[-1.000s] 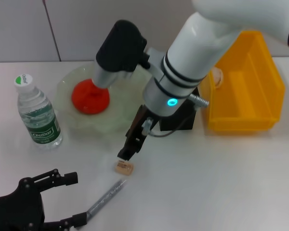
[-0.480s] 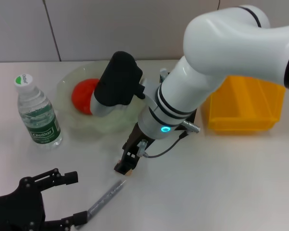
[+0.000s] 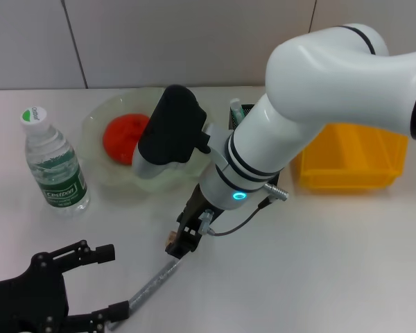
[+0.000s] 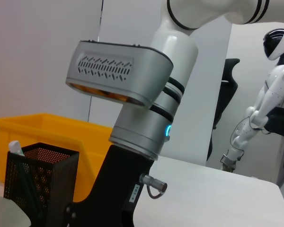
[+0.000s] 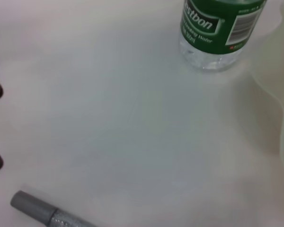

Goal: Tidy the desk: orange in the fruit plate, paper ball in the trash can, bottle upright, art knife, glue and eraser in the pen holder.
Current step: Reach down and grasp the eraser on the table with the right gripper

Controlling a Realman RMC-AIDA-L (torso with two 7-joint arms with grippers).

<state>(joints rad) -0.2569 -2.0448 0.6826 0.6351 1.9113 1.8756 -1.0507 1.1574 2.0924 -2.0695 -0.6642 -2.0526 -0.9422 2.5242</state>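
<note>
My right gripper (image 3: pixel 182 243) is down on the table, right at the tan eraser (image 3: pixel 170 238), which is almost wholly hidden under it. The grey art knife (image 3: pixel 152 280) lies just in front of it; its end also shows in the right wrist view (image 5: pixel 40 213). The orange (image 3: pixel 123 136) sits in the pale green fruit plate (image 3: pixel 100 114). The water bottle (image 3: pixel 54 166) stands upright at the left. The black mesh pen holder (image 3: pixel 248 111) stands behind my right arm, with a white stick poking out of it. My left gripper (image 3: pixel 105 284) is open and empty at the front left.
The yellow bin (image 3: pixel 357 163) stands at the right, its inside partly hidden by my right arm. The left wrist view shows the pen holder (image 4: pixel 38 184), the yellow bin (image 4: pixel 47 130) and my right arm close by. The bottle's base (image 5: pixel 217 33) shows in the right wrist view.
My right arm has swung forward and down, bringing its gripper onto the eraser, which was in plain sight before. The orange is uncovered again. My left gripper has hardly moved.
</note>
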